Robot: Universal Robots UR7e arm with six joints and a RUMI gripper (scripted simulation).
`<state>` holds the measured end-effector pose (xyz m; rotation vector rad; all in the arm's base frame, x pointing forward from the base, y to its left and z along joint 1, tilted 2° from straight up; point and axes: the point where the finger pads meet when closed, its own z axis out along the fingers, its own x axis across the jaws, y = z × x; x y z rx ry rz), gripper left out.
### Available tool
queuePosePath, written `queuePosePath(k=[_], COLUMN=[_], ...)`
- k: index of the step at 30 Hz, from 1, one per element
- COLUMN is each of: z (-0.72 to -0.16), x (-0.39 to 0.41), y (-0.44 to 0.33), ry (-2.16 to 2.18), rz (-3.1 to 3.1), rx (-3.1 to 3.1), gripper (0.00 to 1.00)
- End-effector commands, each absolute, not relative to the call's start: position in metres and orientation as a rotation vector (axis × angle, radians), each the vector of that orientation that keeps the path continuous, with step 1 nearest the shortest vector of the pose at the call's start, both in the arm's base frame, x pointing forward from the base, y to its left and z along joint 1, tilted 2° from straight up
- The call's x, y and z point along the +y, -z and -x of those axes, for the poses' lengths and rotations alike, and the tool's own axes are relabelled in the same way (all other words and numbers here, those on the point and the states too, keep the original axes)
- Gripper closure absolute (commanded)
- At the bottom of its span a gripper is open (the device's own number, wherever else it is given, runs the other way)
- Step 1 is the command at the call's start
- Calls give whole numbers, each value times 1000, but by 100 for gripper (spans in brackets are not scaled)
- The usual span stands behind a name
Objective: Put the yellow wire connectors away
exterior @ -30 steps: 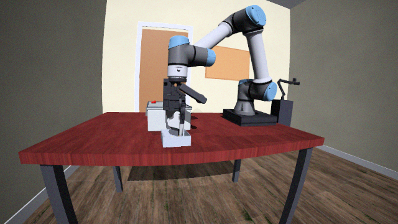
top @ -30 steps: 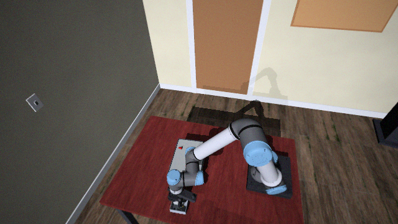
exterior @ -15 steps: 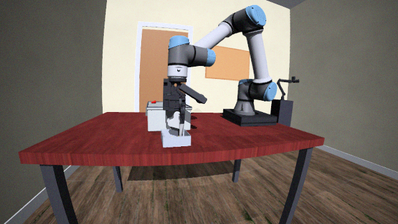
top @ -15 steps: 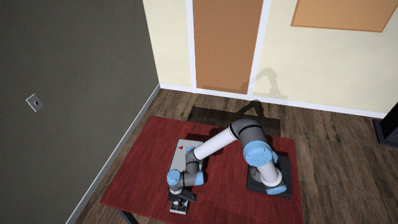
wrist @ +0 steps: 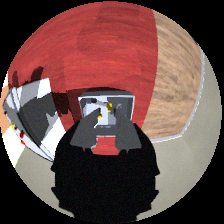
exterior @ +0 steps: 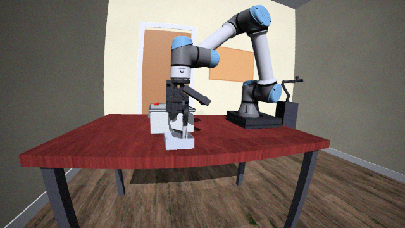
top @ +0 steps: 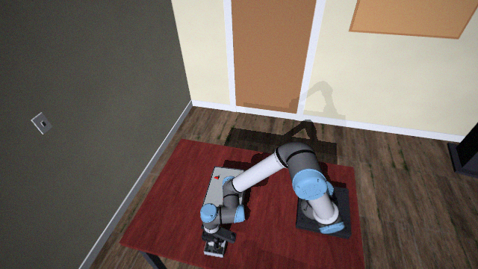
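Observation:
The steel junction box (wrist: 128, 102) (exterior: 178, 144) (top: 214, 254) is a small open grey box near the table's front edge. My gripper (wrist: 107, 108) (exterior: 184, 134) (top: 215, 246) reaches down into it, its fingers slightly apart and gripping nothing. In the wrist view, one yellow wire connector (wrist: 109, 105) lies on the box floor between the fingertips. A second yellow connector (wrist: 100, 116) sits against the left finger's inner side. The grey tool case (wrist: 30, 120) (exterior: 158, 121) (top: 220, 187) stands just behind the box. Small parts lie in its lid at the wrist view's left edge, too small to tell apart.
The red table (exterior: 111, 142) (top: 168, 194) carries the arm's dark base plate (exterior: 253, 121) (top: 345, 209) at the back right. A small red part (top: 216, 177) lies on the tool case. The table's front edge is close to the junction box.

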<state>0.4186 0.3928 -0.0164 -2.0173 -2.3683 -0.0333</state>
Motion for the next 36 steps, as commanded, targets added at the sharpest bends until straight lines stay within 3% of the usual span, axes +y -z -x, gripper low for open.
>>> queuePosePath(k=[1,18,36], z=[-419,-419,-420], x=[393,393,388], y=[16,6,-113], ry=[36,36,36], rz=[2018,2018,2018], rx=[-2369,-2369,-2369], gripper=[83,83,83])
